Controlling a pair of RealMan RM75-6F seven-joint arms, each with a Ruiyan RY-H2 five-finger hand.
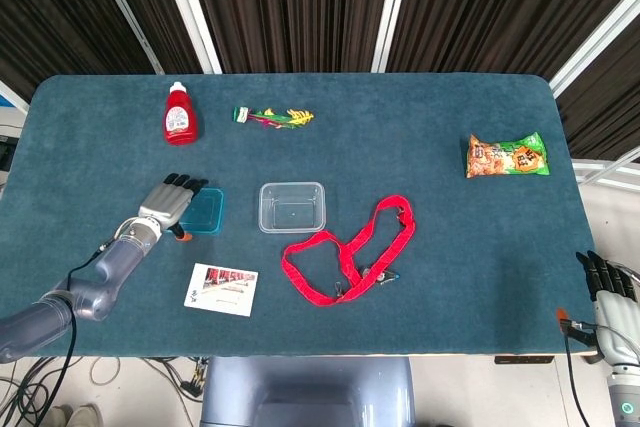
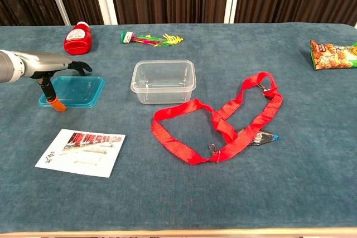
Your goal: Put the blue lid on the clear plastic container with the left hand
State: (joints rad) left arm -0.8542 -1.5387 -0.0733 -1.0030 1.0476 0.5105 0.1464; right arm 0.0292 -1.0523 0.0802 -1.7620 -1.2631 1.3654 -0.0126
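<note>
The left hand (image 1: 172, 203) hangs palm-down over the left edge of the blue lid (image 1: 204, 211), fingers extended and spread, thumb pointing down beside the lid's near-left corner; it grips nothing, and whether the thumb tip touches the lid cannot be determined. The blue lid (image 2: 75, 91) lies flat on the table (image 1: 420, 137), left of the clear plastic container (image 1: 292, 207) and apart from it. The container (image 2: 163, 81) stands upright and uncovered. A red strap (image 1: 350, 252) lies looped to its near right, and a printed card (image 1: 221, 289) lies near of the lid. A red sauce bottle (image 1: 180, 114) and a bundle of coloured sticks (image 1: 272, 116) lie at the far side, a snack packet (image 1: 507, 156) at far right. The right hand (image 1: 608, 292) sits off the table's near-right corner, fingers straight and holding nothing.
</note>
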